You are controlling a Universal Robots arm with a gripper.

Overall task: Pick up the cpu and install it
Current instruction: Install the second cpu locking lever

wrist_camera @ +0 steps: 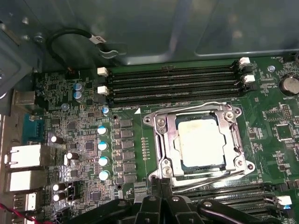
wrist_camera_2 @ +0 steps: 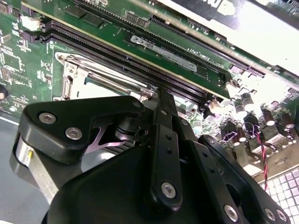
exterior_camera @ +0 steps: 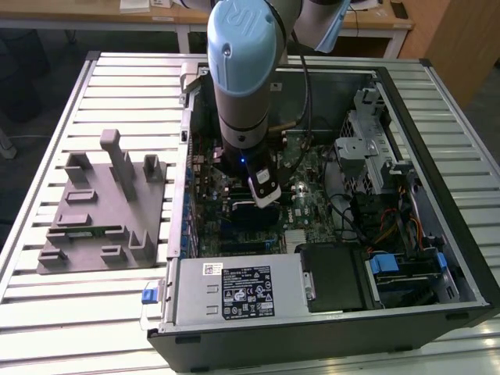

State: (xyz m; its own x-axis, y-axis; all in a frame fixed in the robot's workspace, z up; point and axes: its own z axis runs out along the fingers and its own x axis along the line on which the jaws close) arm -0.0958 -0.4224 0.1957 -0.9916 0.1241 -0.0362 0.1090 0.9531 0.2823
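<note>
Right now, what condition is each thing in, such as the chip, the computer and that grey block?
cpu: lying flat inside the socket's metal frame.
socket frame: around the cpu's edges.
computer case: side open, lying flat.
grey holder block: on the table, beside the case.
gripper: by the socket; grip unclear.

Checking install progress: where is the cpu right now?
In the first wrist view, the cpu lies inside the metal-framed socket on the motherboard, between the memory slot banks.
</note>
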